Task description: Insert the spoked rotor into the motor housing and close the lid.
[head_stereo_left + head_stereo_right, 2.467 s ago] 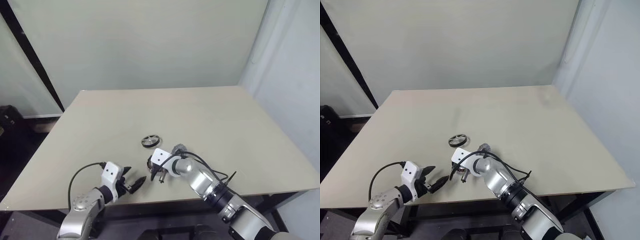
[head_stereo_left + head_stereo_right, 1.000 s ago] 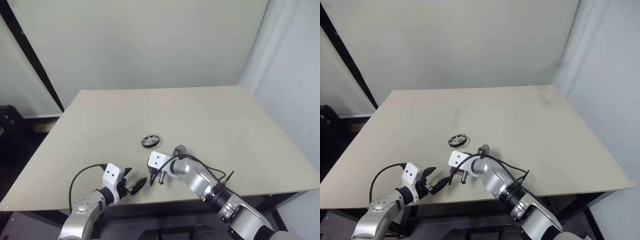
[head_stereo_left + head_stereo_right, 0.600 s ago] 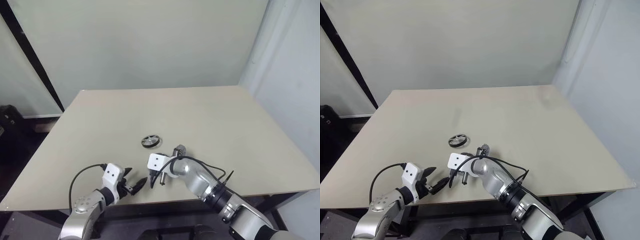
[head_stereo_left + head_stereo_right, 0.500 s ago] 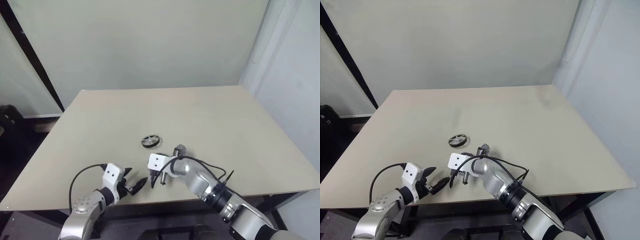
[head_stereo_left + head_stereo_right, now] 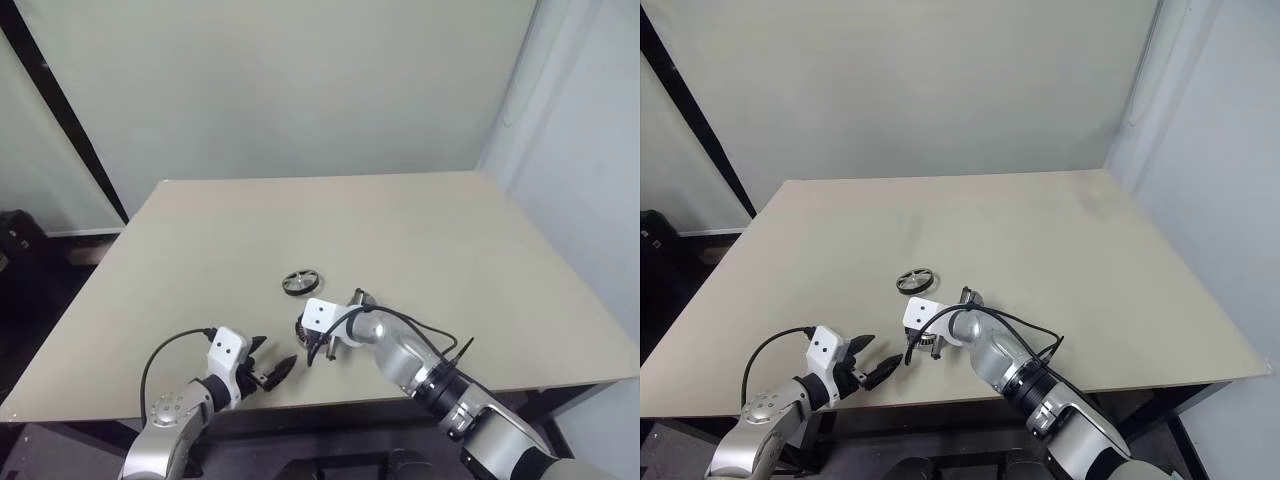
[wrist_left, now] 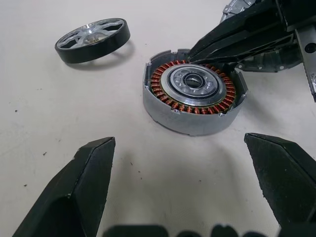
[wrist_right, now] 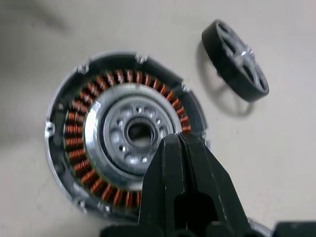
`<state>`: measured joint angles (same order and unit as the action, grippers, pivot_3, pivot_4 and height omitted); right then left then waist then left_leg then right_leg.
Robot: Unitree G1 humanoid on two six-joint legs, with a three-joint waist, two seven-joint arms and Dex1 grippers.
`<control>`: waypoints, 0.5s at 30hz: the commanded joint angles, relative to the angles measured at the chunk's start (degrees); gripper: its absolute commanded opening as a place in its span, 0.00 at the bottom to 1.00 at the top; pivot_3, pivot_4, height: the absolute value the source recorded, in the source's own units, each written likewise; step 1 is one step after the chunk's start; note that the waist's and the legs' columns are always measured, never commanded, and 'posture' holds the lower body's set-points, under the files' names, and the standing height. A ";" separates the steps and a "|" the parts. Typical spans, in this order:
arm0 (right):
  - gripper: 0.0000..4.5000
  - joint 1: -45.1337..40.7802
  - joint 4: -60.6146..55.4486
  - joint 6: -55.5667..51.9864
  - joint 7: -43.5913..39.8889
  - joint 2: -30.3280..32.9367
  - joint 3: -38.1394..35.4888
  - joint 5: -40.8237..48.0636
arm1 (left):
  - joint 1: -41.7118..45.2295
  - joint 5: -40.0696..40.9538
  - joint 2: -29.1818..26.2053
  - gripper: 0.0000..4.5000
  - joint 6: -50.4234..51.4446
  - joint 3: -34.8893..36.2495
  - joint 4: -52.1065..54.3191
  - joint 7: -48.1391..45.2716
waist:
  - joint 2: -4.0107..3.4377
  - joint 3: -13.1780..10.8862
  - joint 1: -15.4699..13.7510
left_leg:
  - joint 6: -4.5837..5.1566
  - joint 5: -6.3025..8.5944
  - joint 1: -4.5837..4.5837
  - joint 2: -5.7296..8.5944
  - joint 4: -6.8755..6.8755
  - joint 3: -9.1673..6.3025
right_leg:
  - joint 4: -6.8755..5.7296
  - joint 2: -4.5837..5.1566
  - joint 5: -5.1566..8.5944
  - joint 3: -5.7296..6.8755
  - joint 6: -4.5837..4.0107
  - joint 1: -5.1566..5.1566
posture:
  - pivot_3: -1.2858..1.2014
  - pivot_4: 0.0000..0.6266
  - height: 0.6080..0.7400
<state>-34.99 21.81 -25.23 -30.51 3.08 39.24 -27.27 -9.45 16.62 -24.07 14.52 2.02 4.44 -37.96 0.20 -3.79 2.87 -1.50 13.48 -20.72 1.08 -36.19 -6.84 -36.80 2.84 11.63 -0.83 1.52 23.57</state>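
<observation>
The spoked rotor [image 6: 93, 39], a dark ring with silver spokes, lies tilted on the table beyond the motor housing [image 6: 192, 96]. The housing sits open, its copper windings circling a silvery centre. My left gripper [image 6: 177, 143] is open, its black fingers [image 6: 84, 182] spread wide just short of the housing. My right gripper [image 7: 178, 140] is shut with nothing between its fingers, and its tips rest at the housing's far rim. Under and behind the right arm lies the silver lid [image 5: 360, 298], partly hidden. The rotor [image 5: 303, 283] also lies free a little past both grippers.
The beige table [image 5: 420, 230] stretches wide behind and to both sides of the parts. Its front edge runs just below my left gripper [image 5: 270, 372]. A black cable [image 5: 420, 335] loops along my right arm.
My right gripper has shifted slightly away and to the right and rolled a little, still shut at the housing. The left gripper and the rotor have not moved.
</observation>
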 commanded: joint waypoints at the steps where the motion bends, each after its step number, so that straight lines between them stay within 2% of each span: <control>1: 0.00 -1.16 -2.07 -0.41 -1.33 0.28 1.00 -1.79 | 0.73 0.13 -0.05 1.00 -1.06 0.28 2.07 0.01 | 0.00 0.00 0.00 | 0.00 0.00 0.00 0.00 0.00 0.00 | 0.00 0.00 0.00 0.00 0.00 0.00 | 0.52 0.00 1.00; 15: 0.00 0.72 -2.93 -0.74 -4.24 -0.83 1.04 -0.11 | 0.51 0.10 -0.26 1.00 -0.66 0.30 2.46 0.10 | 0.01 0.01 0.07 | 0.00 0.00 0.04 -0.01 0.01 0.01 | -0.01 0.00 0.00 0.00 0.00 -0.02 | 0.52 0.00 1.00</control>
<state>-34.57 20.79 -26.18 -33.93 3.23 40.33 -28.15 -9.44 16.62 -24.07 14.52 2.02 4.44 -37.93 0.21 -3.78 2.94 -1.51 13.48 -20.67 1.07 -36.18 -6.82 -36.80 2.84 11.63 -0.83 1.52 23.55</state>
